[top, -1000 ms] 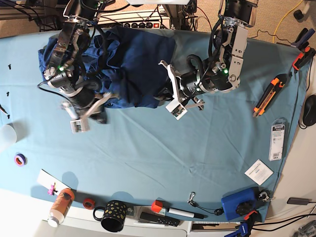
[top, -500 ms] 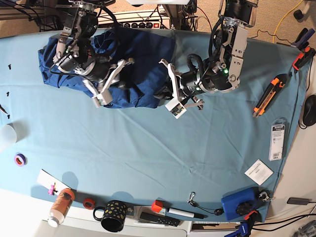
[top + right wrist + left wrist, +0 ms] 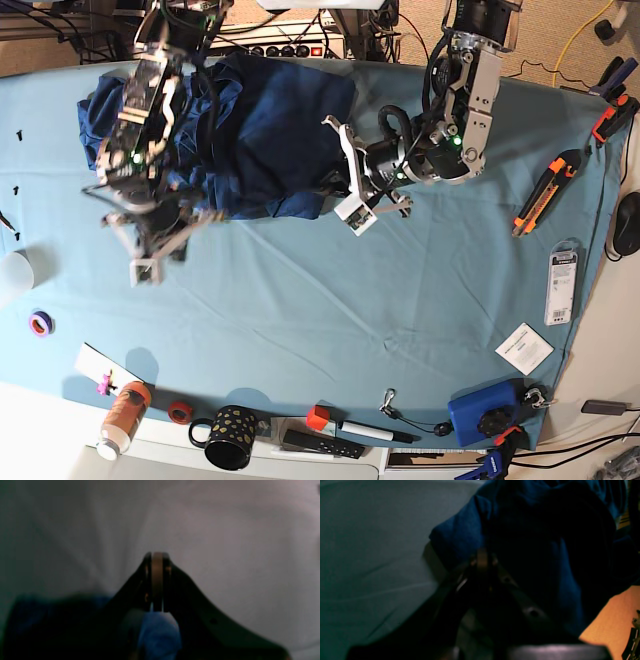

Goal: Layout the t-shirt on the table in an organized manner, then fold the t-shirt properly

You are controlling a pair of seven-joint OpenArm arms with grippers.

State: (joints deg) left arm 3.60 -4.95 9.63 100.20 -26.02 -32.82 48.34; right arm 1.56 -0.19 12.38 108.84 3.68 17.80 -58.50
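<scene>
The dark navy t-shirt [image 3: 270,130] lies crumpled at the far left-centre of the table [image 3: 300,300]. My right gripper [image 3: 139,271] is shut just below the shirt's lower left edge, over bare teal cloth. In the right wrist view its tips [image 3: 157,555] meet over the cloth. A blue lump [image 3: 158,635] sits low between the fingers, and the t-shirt [image 3: 50,610] lies at the lower left. My left gripper [image 3: 352,220] is shut at the shirt's lower right edge. Its tips [image 3: 482,553] hover well above the t-shirt [image 3: 460,535].
An orange utility knife [image 3: 540,195], a packaged tool [image 3: 562,285] and a white card [image 3: 523,348] lie at the right. Along the near edge stand a bottle [image 3: 123,415], a dotted mug [image 3: 230,435], a marker [image 3: 370,430] and a blue box [image 3: 485,410]. A tape roll [image 3: 40,322] lies left.
My right gripper swung up onto the shirt half a second ago and has now come back down-left onto the cloth. The left gripper has barely moved.
</scene>
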